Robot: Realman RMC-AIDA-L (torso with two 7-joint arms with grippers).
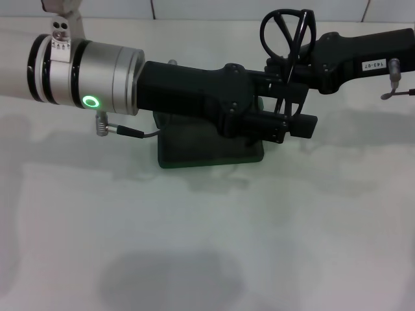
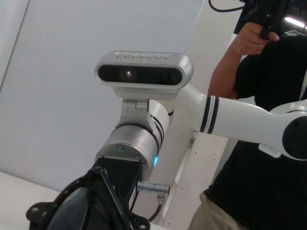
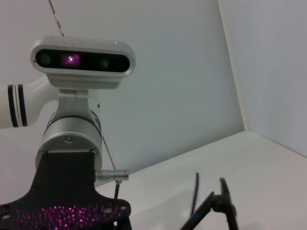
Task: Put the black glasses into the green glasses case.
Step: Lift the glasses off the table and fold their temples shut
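The table is the biggest thing in the head view, a pale surface with soft shadows across it. Over it, from the robot's left, the left arm reaches across, its silver wrist ring showing a lit green circle, with a cable plug hanging just below. Its black gripper body runs on to the left gripper, which hangs above the case. The case is dark green and lies on the table below the arm, well towards the far side; only its near edge and part of its body show, so whether the lid is up cannot be told. From the robot's right the right gripper comes in, its black body bearing a small white label. The glasses are up in the air at its tip, well above the table and a little beyond and to the right of the case, with the rims standing above the fingers and the thin temples dropping down between the two grippers. The right fingers appear closed on the frame, holding it up. The left fingers sit just beside the hanging temples; they are open. In the left wrist view the right arm's wrist camera fills the middle, with a person in black standing behind. The right wrist view shows the left arm's camera against a white wall.
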